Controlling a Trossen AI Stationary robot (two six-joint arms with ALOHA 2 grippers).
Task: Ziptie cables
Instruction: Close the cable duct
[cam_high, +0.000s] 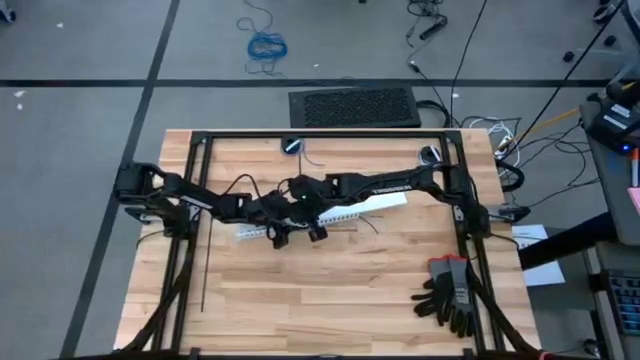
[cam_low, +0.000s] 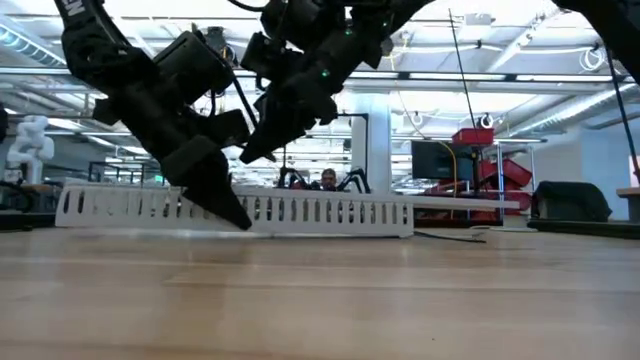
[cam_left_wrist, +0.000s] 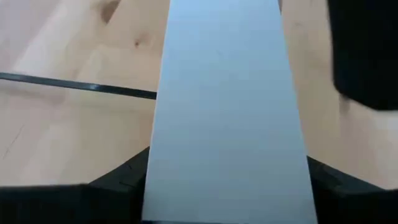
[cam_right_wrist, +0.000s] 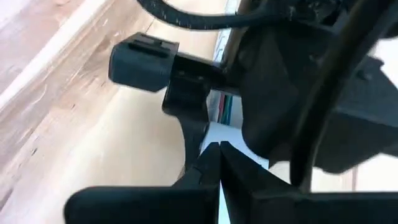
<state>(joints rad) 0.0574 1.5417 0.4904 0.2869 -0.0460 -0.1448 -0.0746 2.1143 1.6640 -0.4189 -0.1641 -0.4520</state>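
Thin coloured flexible wires (cam_right_wrist: 225, 111) lie in the white slotted plastic duct (cam_high: 375, 203) at table centre; light and floppy, so I'd pinch mid-bundle. Left gripper (cam_left_wrist: 227, 180) clamps the duct, and right gripper (cam_right_wrist: 217, 149) is closed tip to tip beside it. Springy thin black plastic ziptie (cam_high: 204, 270) lies at the duct's 8 o'clock.

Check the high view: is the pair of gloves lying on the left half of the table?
No, the gloves lie near the table's right front corner, beside the right frame bar.
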